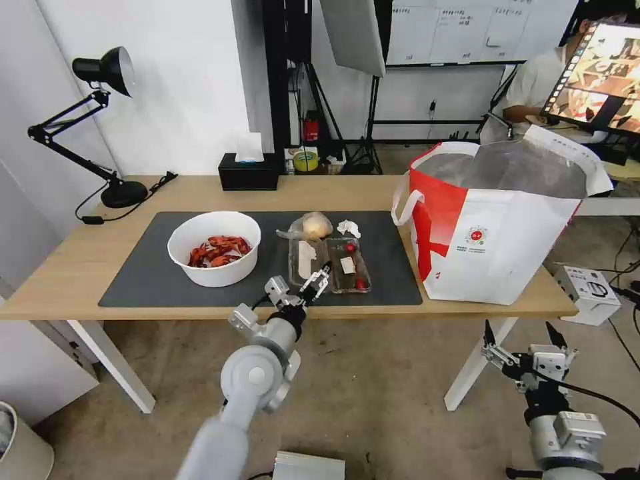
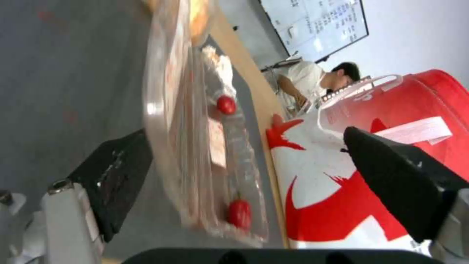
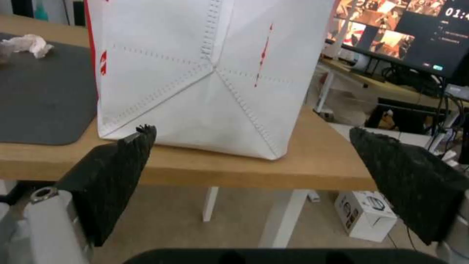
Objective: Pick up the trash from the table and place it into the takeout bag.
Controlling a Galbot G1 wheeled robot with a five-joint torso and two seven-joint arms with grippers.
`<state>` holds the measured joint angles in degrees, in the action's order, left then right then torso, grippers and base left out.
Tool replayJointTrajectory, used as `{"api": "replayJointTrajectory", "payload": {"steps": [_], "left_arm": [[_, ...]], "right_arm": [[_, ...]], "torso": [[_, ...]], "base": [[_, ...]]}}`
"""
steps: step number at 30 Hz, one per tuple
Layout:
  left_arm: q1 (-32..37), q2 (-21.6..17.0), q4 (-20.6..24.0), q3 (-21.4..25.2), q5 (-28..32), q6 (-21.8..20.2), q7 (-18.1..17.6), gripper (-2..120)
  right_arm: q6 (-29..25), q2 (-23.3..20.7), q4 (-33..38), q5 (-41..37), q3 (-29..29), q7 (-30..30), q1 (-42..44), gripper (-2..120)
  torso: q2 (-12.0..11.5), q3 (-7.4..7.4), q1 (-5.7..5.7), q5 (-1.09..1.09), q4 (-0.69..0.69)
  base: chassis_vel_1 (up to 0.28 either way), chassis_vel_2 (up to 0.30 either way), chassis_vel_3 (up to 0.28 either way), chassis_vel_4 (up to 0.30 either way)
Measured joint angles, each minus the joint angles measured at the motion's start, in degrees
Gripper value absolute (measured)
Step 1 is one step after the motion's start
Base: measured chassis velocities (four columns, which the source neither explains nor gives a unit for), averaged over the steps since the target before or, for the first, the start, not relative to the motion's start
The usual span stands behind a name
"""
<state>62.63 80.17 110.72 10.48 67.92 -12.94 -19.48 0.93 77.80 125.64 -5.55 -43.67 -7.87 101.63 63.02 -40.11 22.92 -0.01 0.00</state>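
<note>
Left gripper (image 1: pixel 319 280), ribbed black fingers spread wide, at near edge of clear crinkly clamshell tray (image 1: pixel 330 265) on dark grey mat (image 1: pixel 140 267). Boxy foil-lined takeout bag (image 1: pixel 493 247) beside mat. Right gripper (image 1: pixel 525 337) parked below table (image 1: pixel 60 267), likewise agape.

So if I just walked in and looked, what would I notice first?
Probably the big white and red takeout bag standing open at the table's right end. Next, the white bowl of red crayfish on the dark mat. Then the left gripper, open at the near edge of the clear clamshell tray with cherry tomatoes, while the right gripper waits open below the table's edge.
</note>
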Motion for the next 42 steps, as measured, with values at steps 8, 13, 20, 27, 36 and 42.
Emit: {"api": "replayJointTrajectory", "payload": {"steps": [8,13,20,27,36,42], "left_arm": [[-4.0,-5.7,-1.9,-3.2,-2.5,2.1,5.4,100],[-6.0,-7.3,-2.3,-4.9,-3.3,2.9,7.3,100],[-8.2,-9.4,-3.3,-8.6,-5.4,3.9,11.4,100],[-12.1,-11.6,-7.8,-14.3,-11.2,5.9,16.9,100],[-17.2,-16.7,-11.5,-17.4,-18.4,8.5,18.9,80],[-17.5,-21.6,-11.5,-17.5,-26.6,10.5,22.5,57]], "right_arm": [[0.3,-0.2,-0.3,-0.9,1.2,-0.2,0.3,100],[0.5,-1.5,-0.3,-2.0,1.1,-0.3,0.9,100],[1.0,-4.4,-1.4,-4.6,0.9,-0.5,1.1,100],[1.9,-9.5,-2.4,-9.7,1.0,-1.1,-0.5,100],[2.4,-14.7,0.2,-24.0,6.0,0.8,-3.2,100],[5.0,-18.1,2.1,-35.9,9.6,-0.7,-8.1,100]], "torso": [[0.0,0.0,0.0,0.0,0.01],[0.0,0.01,0.0,-0.01,0.0],[0.0,0.01,0.0,0.01,0.0],[0.0,0.0,0.0,0.0,0.0],[0.0,0.0,0.0,0.0,0.0],[0.0,0.0,0.0,0.0,0.0]], "base": [[0.0,0.0,0.0,0.0],[0.0,0.0,0.0,0.0],[0.0,0.0,0.0,0.0],[0.0,0.0,0.0,0.0],[0.0,0.0,0.0,0.0],[0.0,0.0,0.0,0.0]]}}
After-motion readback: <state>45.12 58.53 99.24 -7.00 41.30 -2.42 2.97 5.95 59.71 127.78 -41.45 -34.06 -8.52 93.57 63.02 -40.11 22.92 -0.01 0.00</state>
